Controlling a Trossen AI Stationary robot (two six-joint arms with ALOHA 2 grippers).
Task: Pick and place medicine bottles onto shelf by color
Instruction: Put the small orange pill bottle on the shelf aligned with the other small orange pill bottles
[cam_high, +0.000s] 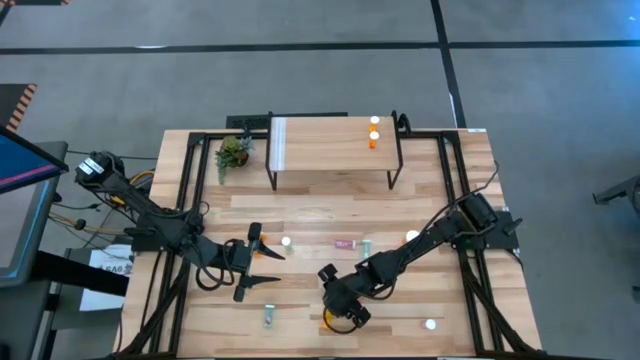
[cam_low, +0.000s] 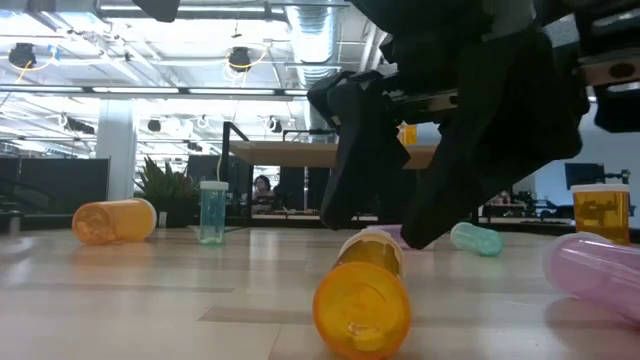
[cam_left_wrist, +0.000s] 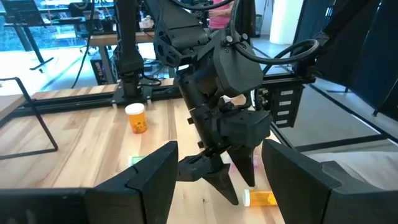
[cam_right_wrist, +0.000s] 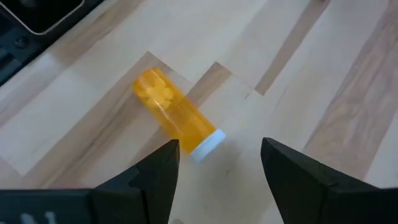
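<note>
An orange medicine bottle (cam_right_wrist: 173, 116) lies on its side on the table near the front edge, white cap (cam_right_wrist: 208, 143) toward my right gripper (cam_right_wrist: 217, 162). That gripper is open, slants down just above the cap end (cam_high: 331, 320) and touches nothing. My left gripper (cam_high: 272, 267) hovers open and empty at the table's left middle, pointing toward the right arm. The shelf (cam_high: 330, 150) stands on thin black legs at the far edge, with two orange bottles (cam_high: 374, 131) upright on its right part.
Loose bottles lie around: a pink one (cam_high: 344, 243), a teal one (cam_high: 366, 245), white-capped ones (cam_high: 286, 241) (cam_high: 412, 236) (cam_high: 431, 324), and a teal one (cam_high: 269, 316) near the front. A small plant (cam_high: 233, 152) stands left of the shelf.
</note>
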